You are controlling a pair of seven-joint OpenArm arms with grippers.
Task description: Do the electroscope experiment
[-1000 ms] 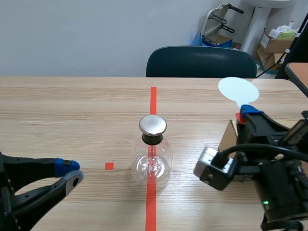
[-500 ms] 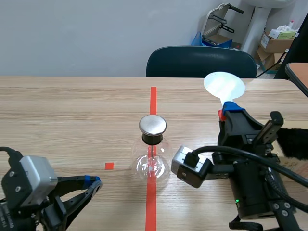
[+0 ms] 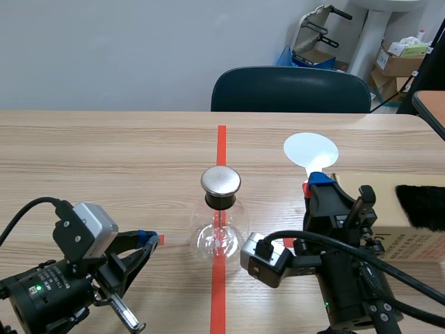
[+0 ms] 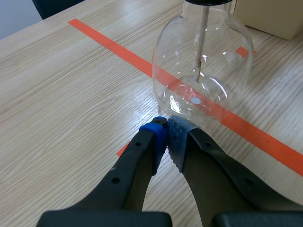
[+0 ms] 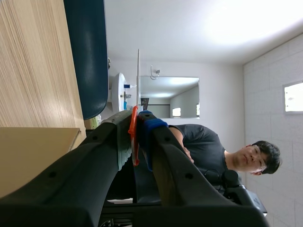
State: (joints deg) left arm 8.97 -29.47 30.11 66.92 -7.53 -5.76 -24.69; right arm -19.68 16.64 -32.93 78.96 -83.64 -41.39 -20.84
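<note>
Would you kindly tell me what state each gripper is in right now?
Left gripper: shut, holding nothing.
Right gripper: shut on the white paddle.

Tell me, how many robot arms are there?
2. The left arm sits low near the glass jar; the right arm holds up a white paddle.

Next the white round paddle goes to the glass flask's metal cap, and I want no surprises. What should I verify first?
1. White round paddle clamped in right gripper: ok.
2. Clear glass flask upright on the orange-red tape line: ok.
3. Round metal cap bare, nothing on it: ok.
4. Left gripper shut, empty, apart from the flask: ok.
5. Paddle carries charge: cannot tell.
</note>
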